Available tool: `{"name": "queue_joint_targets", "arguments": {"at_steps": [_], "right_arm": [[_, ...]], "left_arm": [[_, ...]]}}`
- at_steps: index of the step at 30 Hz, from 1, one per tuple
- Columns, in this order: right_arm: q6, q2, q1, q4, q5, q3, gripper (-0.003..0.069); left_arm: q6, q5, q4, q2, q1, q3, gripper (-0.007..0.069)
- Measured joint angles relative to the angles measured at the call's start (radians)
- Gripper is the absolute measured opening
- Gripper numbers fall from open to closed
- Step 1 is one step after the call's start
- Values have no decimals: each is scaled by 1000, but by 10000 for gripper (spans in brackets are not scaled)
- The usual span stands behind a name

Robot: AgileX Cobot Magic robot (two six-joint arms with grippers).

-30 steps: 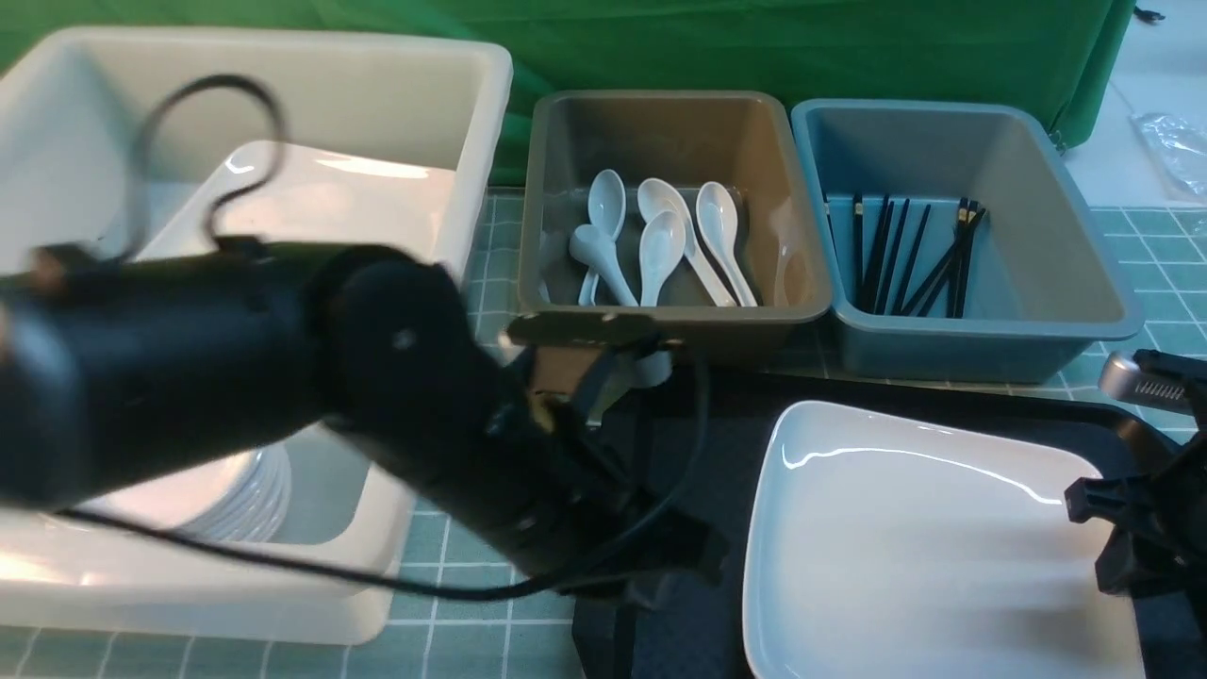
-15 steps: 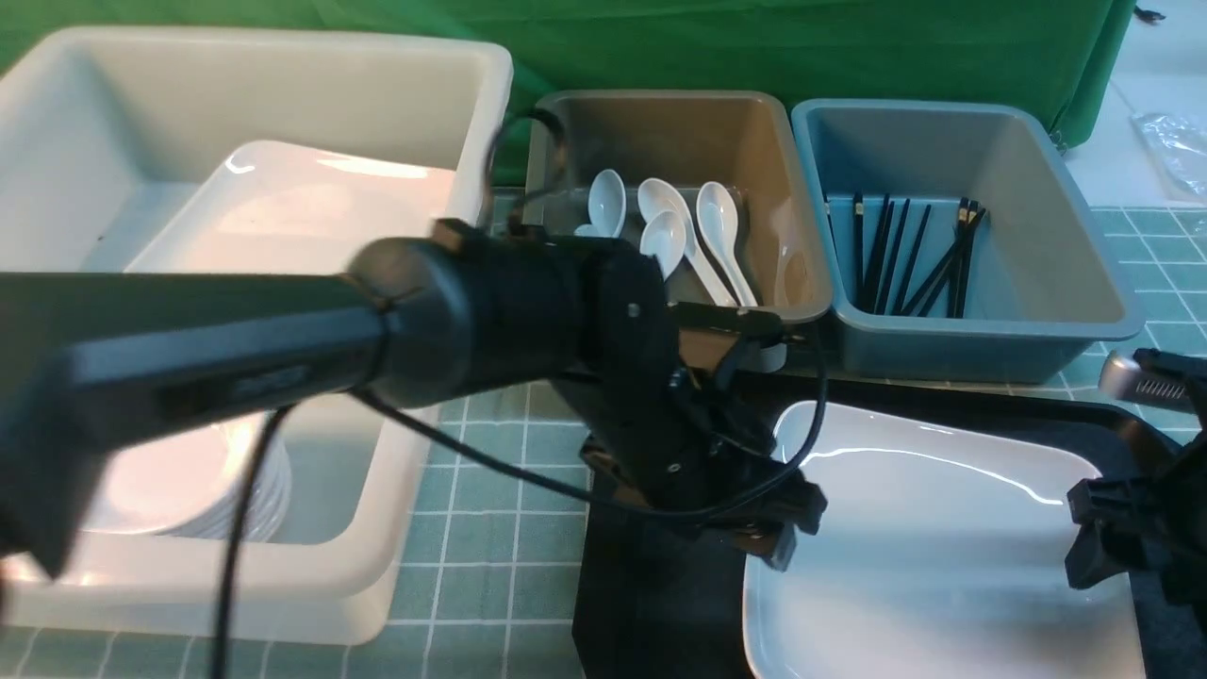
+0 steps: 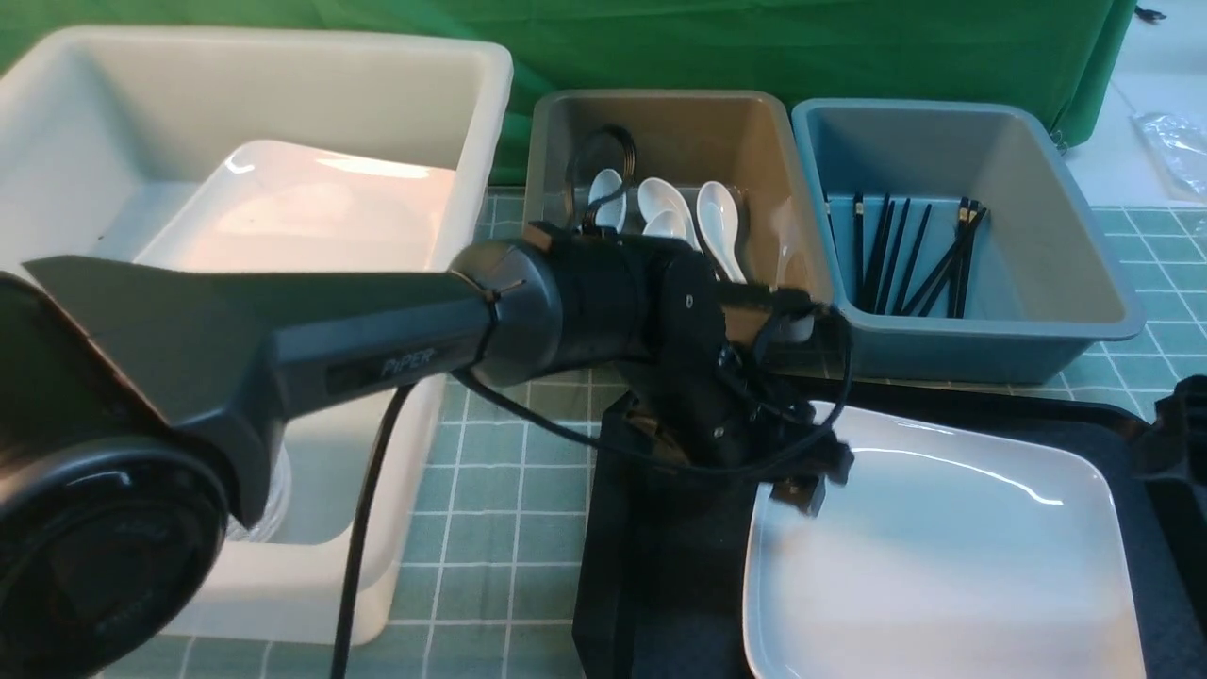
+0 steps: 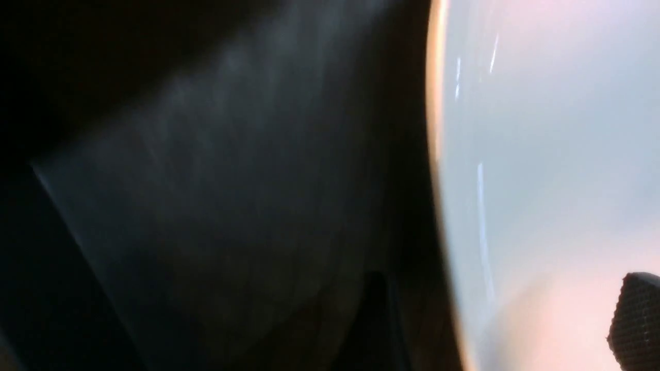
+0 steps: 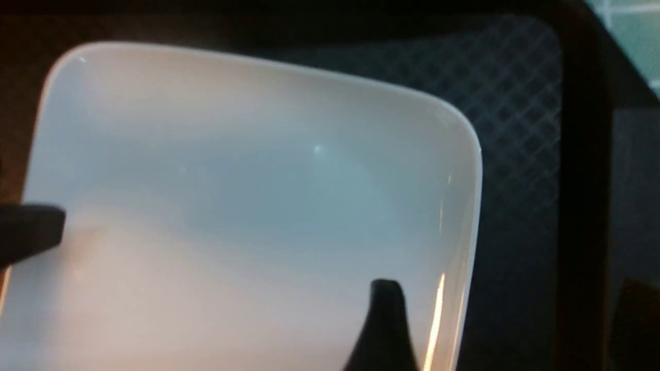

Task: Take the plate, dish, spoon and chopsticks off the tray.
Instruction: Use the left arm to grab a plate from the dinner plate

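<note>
The large white plate [image 3: 943, 566] lies on the black tray [image 3: 651, 566]. My left gripper [image 3: 801, 471] hangs open at the plate's far left corner. In the left wrist view, one finger pad [image 4: 637, 319] is over the plate [image 4: 541, 154] and the other is over the tray [image 4: 232, 180]. My right gripper [image 5: 510, 288] is open above the plate's right rim [image 5: 459, 206], with one fingertip [image 5: 384, 314] above the plate. Spoons [image 3: 721, 222] lie in the grey bin and chopsticks [image 3: 905, 255] in the blue bin. The dish is hidden.
A big white bin [image 3: 471, 141] at the left holds another large plate [image 3: 302, 207]. The grey bin [image 3: 801, 236] and blue bin [image 3: 1084, 264] stand just behind the tray. My left arm [image 3: 377, 339] crosses in front of the white and grey bins. Green gridded mat surrounds everything.
My left arm has swung right from the white bin to the plate's far left corner, and its jaws have opened. The right gripper has opened and risen above the plate's right edge.
</note>
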Motion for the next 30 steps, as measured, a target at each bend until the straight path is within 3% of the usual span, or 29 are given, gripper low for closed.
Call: {"name": "queue_joint_targets", "arguments": {"at_steps": [19,22,26,30], "right_arm": [[-23,-61,0,-1,27,0,566],[-25,-61,0,-1,26,0,566],[-29,-61,0,-1,16,0,566],[-41,-61,0,-1,15,0,566]], "left_arm": [[12,-156,-21,147,6,-123,526],[32,-160,-22,151,6,-123,459],[32,-149,-43,155,7,-123,171],[20,-102,-78,156,11,-127,150]]}}
